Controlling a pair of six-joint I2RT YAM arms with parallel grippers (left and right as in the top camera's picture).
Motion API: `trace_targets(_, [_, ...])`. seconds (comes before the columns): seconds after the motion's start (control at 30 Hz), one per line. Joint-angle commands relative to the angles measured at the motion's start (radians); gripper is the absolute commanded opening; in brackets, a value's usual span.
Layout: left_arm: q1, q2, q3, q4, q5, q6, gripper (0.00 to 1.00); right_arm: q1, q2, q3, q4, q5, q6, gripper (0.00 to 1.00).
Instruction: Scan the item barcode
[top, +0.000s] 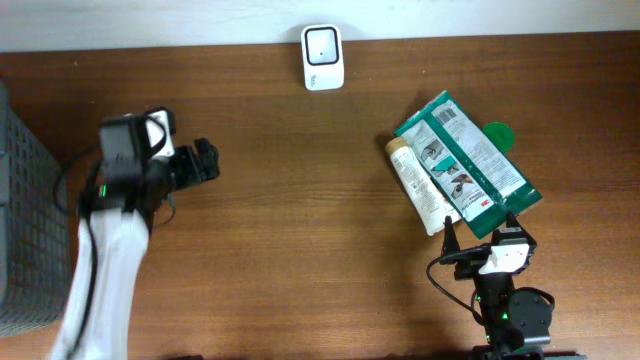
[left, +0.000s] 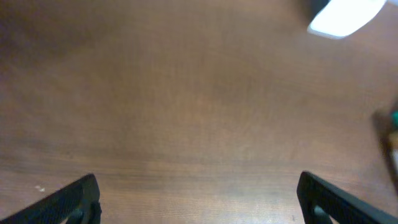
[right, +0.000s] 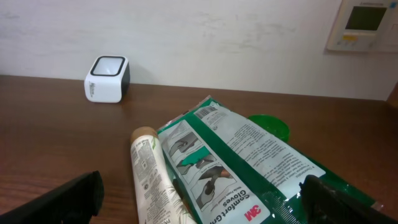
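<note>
Brown wood-grain table (top: 300, 200) fills my overhead feed, with a pale wall behind it. At the near edge, toward the right corner, my right gripper (top: 482, 238) hovers above the table with its fingers spread wide and nothing between them. Just beyond its tips lies the glove packet (right: 242, 155), green and white, flat on the table and angled away. I can read "3M" in red and "Comfort Gr… Gloves" on it; the finer print is too small for me. A cream tube (right: 149, 180) lies touching the packet's left side, its label text unreadable. A green round lid (right: 268, 126) shows from behind the packet's far side.

Toward the left edge, beside a grey basket (top: 25, 220), my left gripper (top: 212, 162) hovers with fingers fully apart, empty, over bare wood. At the far edge, near its middle, stands the white scanner (top: 322, 57), well apart from both items. A wall panel (right: 362, 23) hangs beyond.
</note>
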Motion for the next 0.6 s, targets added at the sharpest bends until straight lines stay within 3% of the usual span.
trace_targets(0.0, [0.004,-0.304,-0.246,0.183,0.04,0.217,0.99,0.008,-0.009,-0.009,-0.001,-0.008,-0.006,0.99])
trace_targets(0.2, [0.003,-0.84,-0.766,0.527,0.061,0.417,0.99,0.008,-0.009,-0.009,-0.001,-0.008,-0.006,0.98])
trace_targets(0.4, [-0.013,-1.141,-0.965,0.541,0.022,0.469,0.99,0.008,-0.009,-0.009,-0.001,-0.008,-0.006,0.98])
trace_targets(0.57, [-0.054,-1.283,-1.047,0.534,-0.066,0.476,0.99,0.008,-0.009,-0.009,-0.001,-0.008,-0.006,0.98])
